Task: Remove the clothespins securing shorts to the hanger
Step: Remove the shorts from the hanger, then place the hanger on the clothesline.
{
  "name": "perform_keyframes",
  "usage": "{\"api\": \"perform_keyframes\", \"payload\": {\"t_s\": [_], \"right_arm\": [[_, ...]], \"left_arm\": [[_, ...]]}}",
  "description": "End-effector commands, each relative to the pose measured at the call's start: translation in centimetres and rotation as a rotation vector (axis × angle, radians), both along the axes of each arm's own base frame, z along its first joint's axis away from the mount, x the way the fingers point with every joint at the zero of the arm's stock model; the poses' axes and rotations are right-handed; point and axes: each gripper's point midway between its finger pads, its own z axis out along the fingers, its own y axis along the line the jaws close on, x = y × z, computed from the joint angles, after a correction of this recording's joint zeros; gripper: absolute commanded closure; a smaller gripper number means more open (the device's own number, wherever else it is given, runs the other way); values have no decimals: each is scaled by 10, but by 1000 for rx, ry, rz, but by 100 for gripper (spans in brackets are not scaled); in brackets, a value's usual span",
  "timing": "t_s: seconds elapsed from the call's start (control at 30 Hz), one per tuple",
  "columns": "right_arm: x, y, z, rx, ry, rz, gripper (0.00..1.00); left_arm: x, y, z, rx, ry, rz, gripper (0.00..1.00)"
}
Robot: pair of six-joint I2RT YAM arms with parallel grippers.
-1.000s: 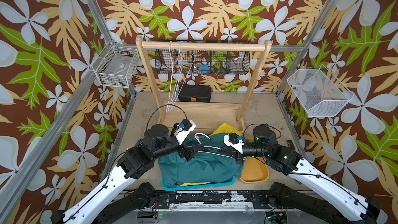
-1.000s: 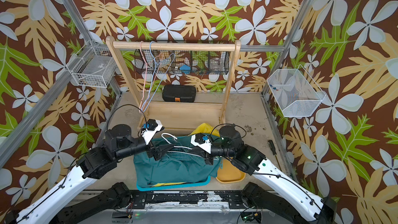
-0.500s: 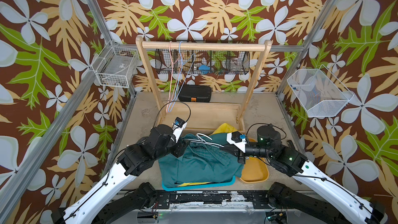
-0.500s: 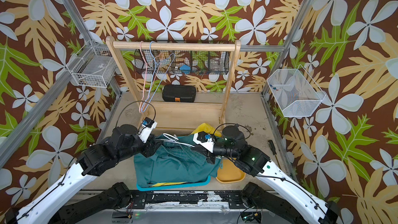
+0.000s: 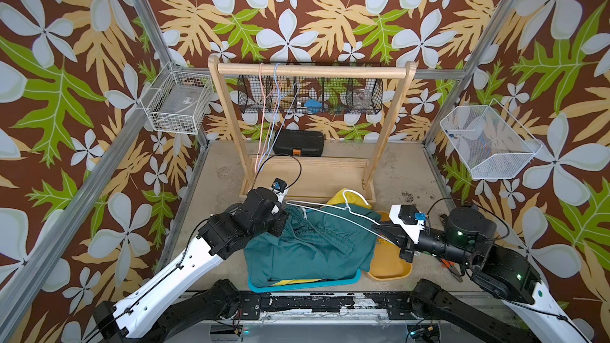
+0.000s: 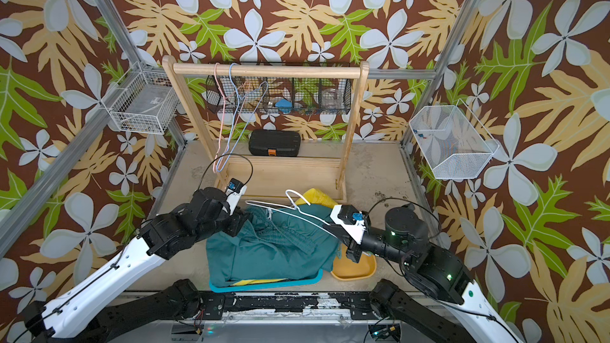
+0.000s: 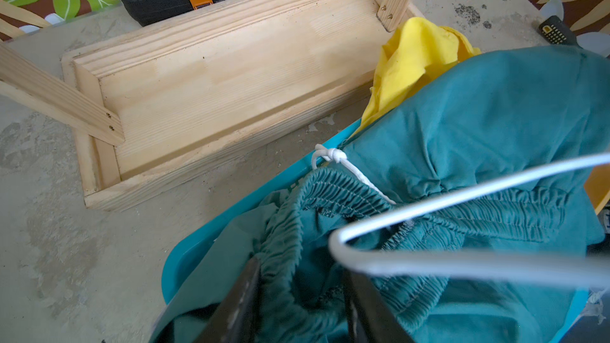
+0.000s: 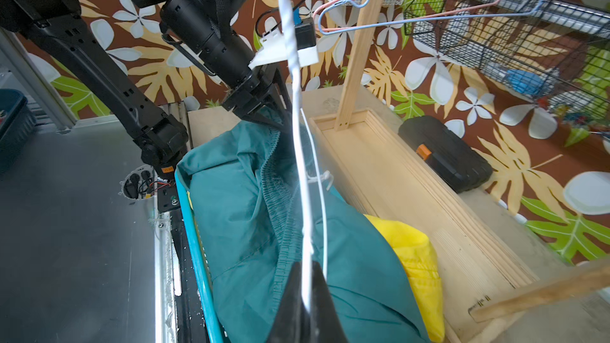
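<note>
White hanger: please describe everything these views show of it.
The white hanger is thin, smooth wire with a curled hook on top and rounded bends. It is off the wooden rail and stretched roughly flat above the teal shorts, whose gathered waistband lies below, clear of it. The right end effector is shut on one arm. The far rounded corner sits right by the left end effector; contact there is unclear.

Floral wallpaper (image 5: pixel 297 11), bare concrete floor (image 5: pixel 224 173).
</note>
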Motion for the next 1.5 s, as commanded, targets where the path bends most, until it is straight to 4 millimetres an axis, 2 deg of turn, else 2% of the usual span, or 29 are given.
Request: {"api": "perform_keyframes", "payload": {"t_s": [0.0, 0.17, 0.3, 0.4, 0.5, 0.57, 0.6, 0.63, 0.7, 0.77, 0.83, 0.9, 1.03, 1.1, 1.2, 1.33, 1.47], "right_arm": [[4, -19, 4, -12, -12, -98, 100], [25, -52, 24, -8, -102, -313, 100], [40, -70, 34, 19, -141, -453, 100], [44, -77, 48, 82, -170, -505, 100], [46, -66, 51, 104, -174, -469, 100], [53, -51, 44, 83, -151, -435, 100], [56, -44, 41, 76, -142, -416, 100], [59, -37, 38, 72, -130, -396, 100], [62, -24, 37, 80, -123, -355, 100], [65, -13, 40, 97, -137, -324, 100], [70, -6, 44, 101, -164, -303, 100], [77, 2, 45, 95, -194, -269, 100], [91, 21, 44, 103, -159, -130, 100], [88, 29, 49, 138, -176, -27, 100], [78, 41, 45, 130, -252, 101, 100], [72, 53, 21, 32, -258, 276, 100], [67, 54, 7, -9, -245, 419, 100]], "left_arm": [[-3, -7, -4, -9, 10, -46, 57], [-22, -43, -9, -154, 58, -228, 53], [-22, -56, -15, -220, 95, -239, 52], [-24, -65, -28, -217, 152, -257, 49], [-30, -76, -40, -193, 201, -306, 34], [-28, -76, -35, -196, 182, -303, 15], [-26, -76, -27, -210, 155, -300, 3], [-24, -75, -12, -241, 108, -297, 0], [-22, -72, 25, -325, -19, -289, 0], [-19, -56, 68, -404, -201, -243, 0], [-16, -37, 99, -432, -351, -188, 0], [-17, -26, 120, -431, -454, -176, 0], [-17, -8, 152, -416, -605, -137, 0], [-19, 2, 166, -424, -694, -116, 0], [-25, 16, 182, -414, -814, -95, 0], [-32, 25, 193, -372, -887, -109, 0], [-43, 16, 192, -324, -891, -215, 0]]}}
